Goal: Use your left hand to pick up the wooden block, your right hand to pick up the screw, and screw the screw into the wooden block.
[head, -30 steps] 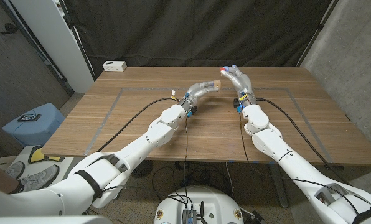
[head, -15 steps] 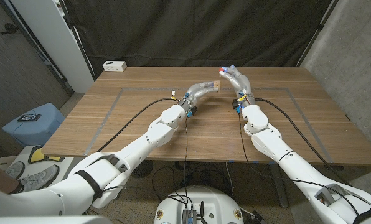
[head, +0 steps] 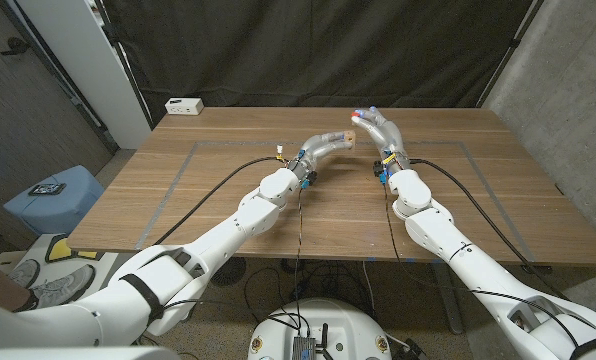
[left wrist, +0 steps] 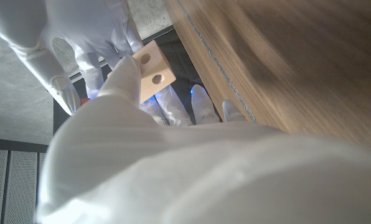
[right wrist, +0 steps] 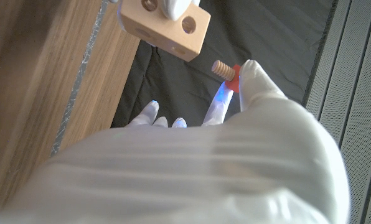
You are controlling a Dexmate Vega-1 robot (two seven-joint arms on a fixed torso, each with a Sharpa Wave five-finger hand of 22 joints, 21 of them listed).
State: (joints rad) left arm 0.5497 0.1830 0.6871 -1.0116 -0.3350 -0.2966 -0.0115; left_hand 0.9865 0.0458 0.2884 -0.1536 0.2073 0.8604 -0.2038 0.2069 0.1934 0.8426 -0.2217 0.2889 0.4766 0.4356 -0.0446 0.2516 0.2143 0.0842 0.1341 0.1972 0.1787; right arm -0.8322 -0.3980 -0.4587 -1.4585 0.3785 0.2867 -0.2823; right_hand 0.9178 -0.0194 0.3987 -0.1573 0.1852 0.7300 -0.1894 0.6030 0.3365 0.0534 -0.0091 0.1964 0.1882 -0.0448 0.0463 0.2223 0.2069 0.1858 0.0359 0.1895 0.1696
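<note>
Both arms reach over the wooden counter (head: pixel 228 200) and meet above its far middle. The left hand (head: pixel 328 140) holds the wooden block (head: pixel 347 135) raised off the counter, its fingers (left wrist: pixel 126 74) closed around one end; the free end shows drilled holes in the left wrist view (left wrist: pixel 153 70) and the right wrist view (right wrist: pixel 167 28). The right hand (head: pixel 376 125) pinches the screw (right wrist: pixel 226 70) by its red head between the thumb and a fingertip, while its other fingers (right wrist: pixel 149 112) lie loosely spread. The screw's threaded wooden shank points toward the block and sits just beside it, apart from its face, not yet in a hole. A small white box (head: pixel 184 105) rests at the counter's far left corner.
</note>
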